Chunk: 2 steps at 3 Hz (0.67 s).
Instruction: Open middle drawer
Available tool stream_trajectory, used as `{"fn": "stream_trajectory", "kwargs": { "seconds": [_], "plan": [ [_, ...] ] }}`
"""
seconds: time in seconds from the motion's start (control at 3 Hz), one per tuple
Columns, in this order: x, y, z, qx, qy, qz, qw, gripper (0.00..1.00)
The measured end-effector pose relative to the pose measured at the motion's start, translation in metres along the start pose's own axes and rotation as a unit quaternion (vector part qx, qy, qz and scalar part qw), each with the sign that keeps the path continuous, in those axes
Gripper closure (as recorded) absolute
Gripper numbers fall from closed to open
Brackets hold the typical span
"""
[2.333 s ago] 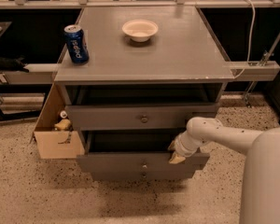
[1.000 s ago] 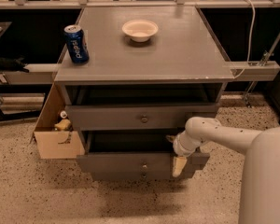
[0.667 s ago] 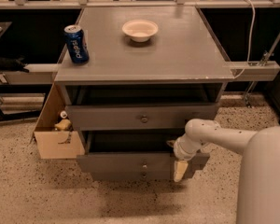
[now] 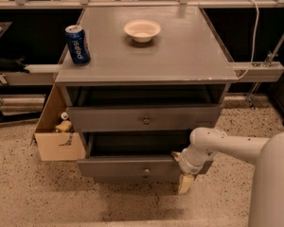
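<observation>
The grey cabinet (image 4: 146, 56) has drawer fronts stacked under its top. The middle drawer (image 4: 132, 167) is the lower knobbed front; its small round knob (image 4: 146, 170) is centred, and it stands pulled out, with a dark opening above it. The wider top drawer (image 4: 109, 118) with its own knob sits above, also slightly out. A narrow strip of the bottom drawer front shows just below the middle one. My gripper (image 4: 185, 182) hangs downward off the white arm (image 4: 217, 143), at the right end of the middle drawer front, near the floor.
A blue Pepsi can (image 4: 77, 44) and a white bowl (image 4: 142, 30) stand on the cabinet top. An open cardboard box (image 4: 57, 143) with small items sits against the cabinet's left side. My white body (image 4: 274, 183) fills the lower right. The floor is speckled.
My gripper has moved outward from the middle drawer's opening to beyond its front, tilting downward. The drawer has not visibly moved.
</observation>
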State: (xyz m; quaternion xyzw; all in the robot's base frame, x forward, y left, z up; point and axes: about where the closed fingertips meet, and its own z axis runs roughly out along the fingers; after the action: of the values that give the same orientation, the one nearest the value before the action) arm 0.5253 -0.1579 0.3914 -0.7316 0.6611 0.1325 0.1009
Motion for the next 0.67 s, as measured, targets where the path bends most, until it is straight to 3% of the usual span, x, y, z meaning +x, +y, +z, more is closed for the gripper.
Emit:
{"fn": "stream_trajectory", "kwargs": {
  "seconds": [0.33, 0.67],
  "plan": [
    [-0.0054, 0.0349, -0.0059, -0.014, -0.006, -0.004, 0.9999, 0.41],
    [-0.0084, 0.0447, -0.0094, -0.016, -0.009, -0.006, 0.9998, 0.72]
  ]
}}
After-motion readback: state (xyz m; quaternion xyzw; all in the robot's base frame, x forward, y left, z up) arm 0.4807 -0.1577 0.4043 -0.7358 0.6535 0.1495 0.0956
